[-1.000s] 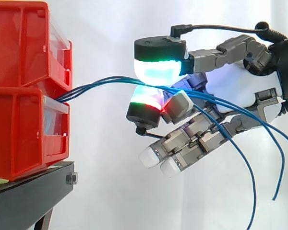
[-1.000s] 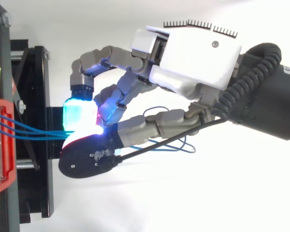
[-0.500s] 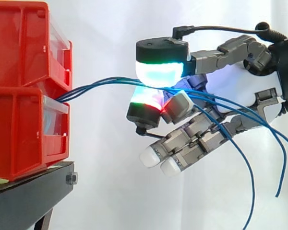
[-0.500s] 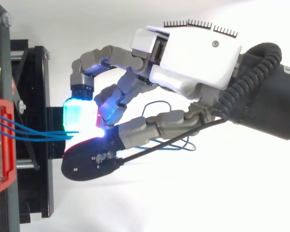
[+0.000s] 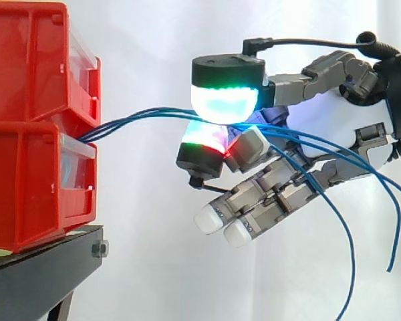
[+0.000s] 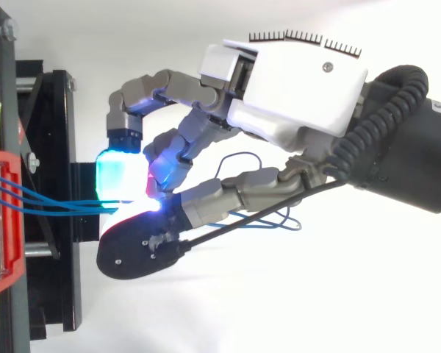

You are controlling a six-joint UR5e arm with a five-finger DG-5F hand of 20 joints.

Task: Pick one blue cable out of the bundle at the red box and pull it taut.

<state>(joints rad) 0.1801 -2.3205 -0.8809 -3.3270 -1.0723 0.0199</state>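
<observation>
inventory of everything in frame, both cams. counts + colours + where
bins: two, red, stacked at the side view's left on the stand
stand: one, black, under the bins
blue cables: several, blue, coming out between the two bins, running right through the hand, loose ends hanging down at the right
curtain: one, white, behind everything
hand: one, white and grey, right of the bins, pinching the blue cables between two glowing pads, green-white above and red-green below; the other fingers hang beneath with white tips
arm: one, black, entering from the right
</observation>
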